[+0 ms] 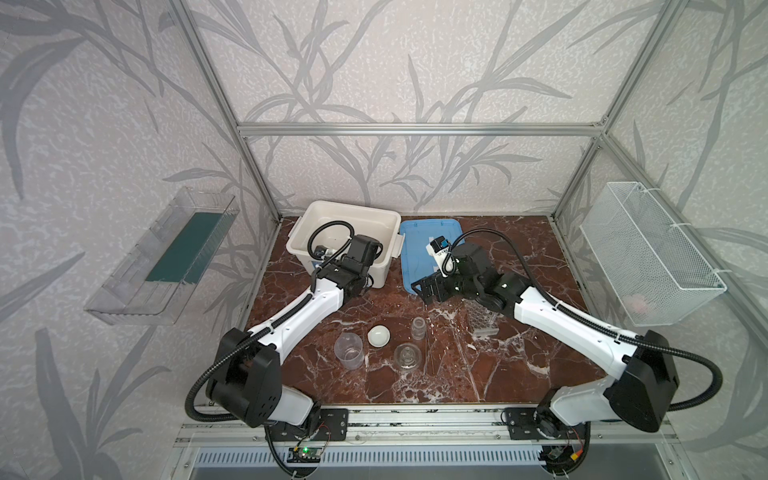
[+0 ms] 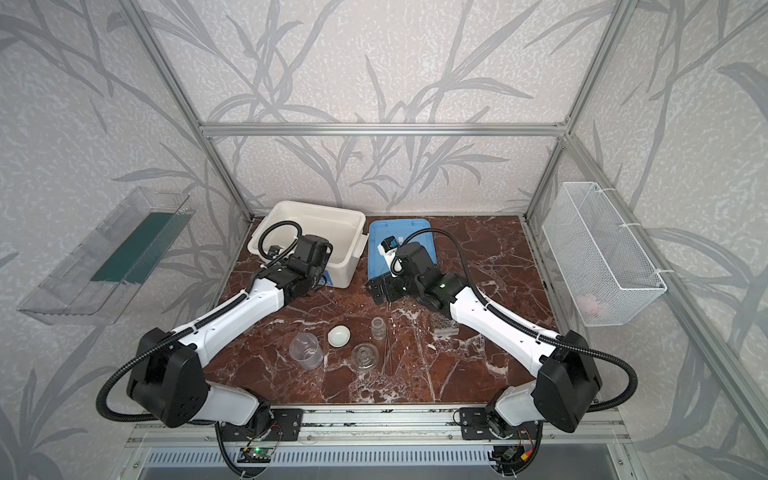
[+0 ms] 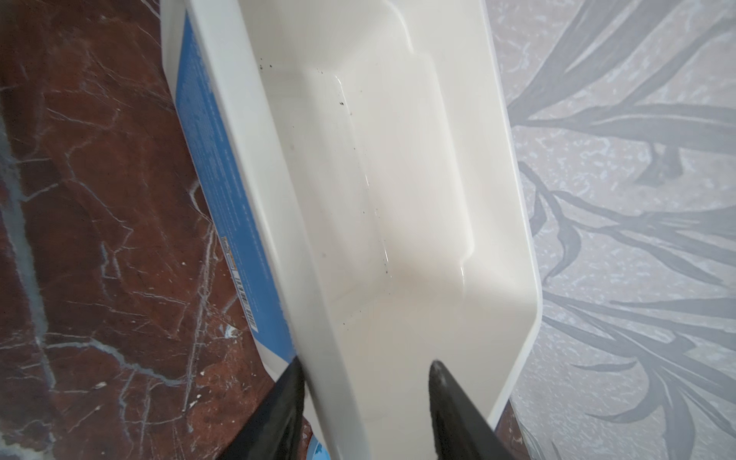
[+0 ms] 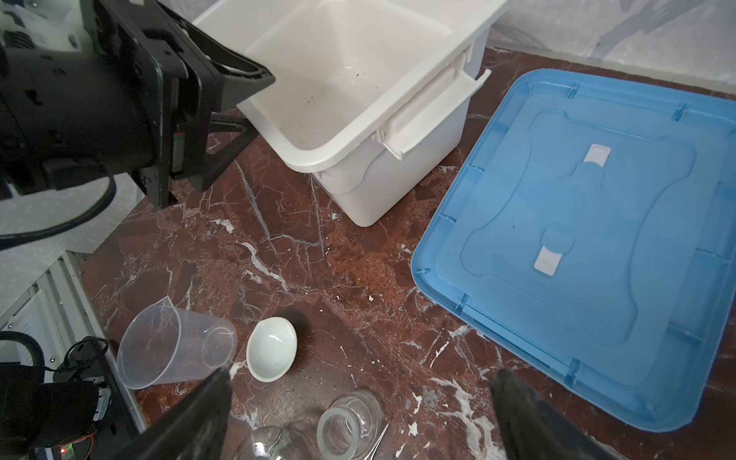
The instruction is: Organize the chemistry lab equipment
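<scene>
Parted jaws of the left gripper (image 3: 366, 362) straddle the white tub (image 3: 398, 159) wall, likely to position it; the right gripper (image 4: 362, 374) hovers spread wide, empty, near the clear jar (image 4: 348, 418).

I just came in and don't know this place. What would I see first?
The big white tub stands open at the back left of the red marble table, with its bright blue lid lying flat beside it. The left gripper has its jaws astride the tub's rim. In front, in the middle, sit a clear beaker and a small white dish.
</scene>
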You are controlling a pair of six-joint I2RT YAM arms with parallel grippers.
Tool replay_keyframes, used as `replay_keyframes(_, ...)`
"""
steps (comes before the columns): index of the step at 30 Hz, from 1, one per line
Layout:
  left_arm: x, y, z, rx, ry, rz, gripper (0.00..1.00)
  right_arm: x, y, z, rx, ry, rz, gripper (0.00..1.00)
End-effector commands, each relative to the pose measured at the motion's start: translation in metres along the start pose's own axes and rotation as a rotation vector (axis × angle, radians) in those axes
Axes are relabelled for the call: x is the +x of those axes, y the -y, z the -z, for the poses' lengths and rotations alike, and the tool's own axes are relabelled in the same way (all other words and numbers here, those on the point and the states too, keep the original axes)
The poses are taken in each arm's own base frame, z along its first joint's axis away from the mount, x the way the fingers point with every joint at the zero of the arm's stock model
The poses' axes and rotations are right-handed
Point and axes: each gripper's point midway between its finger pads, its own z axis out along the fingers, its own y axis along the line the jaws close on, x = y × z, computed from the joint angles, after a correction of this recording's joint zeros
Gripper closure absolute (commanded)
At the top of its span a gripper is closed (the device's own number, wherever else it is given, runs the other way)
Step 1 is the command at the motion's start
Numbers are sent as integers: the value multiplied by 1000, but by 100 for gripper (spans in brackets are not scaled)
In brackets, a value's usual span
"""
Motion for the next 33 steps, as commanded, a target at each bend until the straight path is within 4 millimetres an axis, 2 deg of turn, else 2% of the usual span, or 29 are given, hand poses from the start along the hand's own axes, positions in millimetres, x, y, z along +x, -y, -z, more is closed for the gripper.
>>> replay_keyframes(1,15,22,0,50,-32,-15,48,-4,0,10,10,36,21,0)
replay_keyframes(5,37,30,-1,82,-62,-29,48,-4,2,13,26,41,25,0)
replay_keyframes(9,43,43,-2,93,-89,-78,44,-4,2,16,25,43,21,0)
replay_keyframes(11,41,48,8,116,-87,-115,37,-3,2,20,32,38,19,0)
replay_keyframes(14,50,54,24,164,-161,-189,24,0,6,27,52,37,21,1)
replay_keyframes(20,69,40,66,228,-371,-338,9,11,9,44,76,6,32,1)
replay_keyframes(22,71,30,84,222,-428,-441,8,18,10,49,80,-22,21,1)
replay_keyframes(26,48,-4,127,154,-463,-623,9,36,8,64,66,-72,-3,1)
replay_keyframes(28,40,-20,143,124,-487,-668,7,43,1,69,17,-75,-11,1)
replay_keyframes(30,37,-39,156,79,-533,-702,1,49,-8,70,-34,-94,-19,1)
replay_keyframes(33,38,-72,169,-3,-604,-739,1,58,-24,64,-95,-128,20,1)
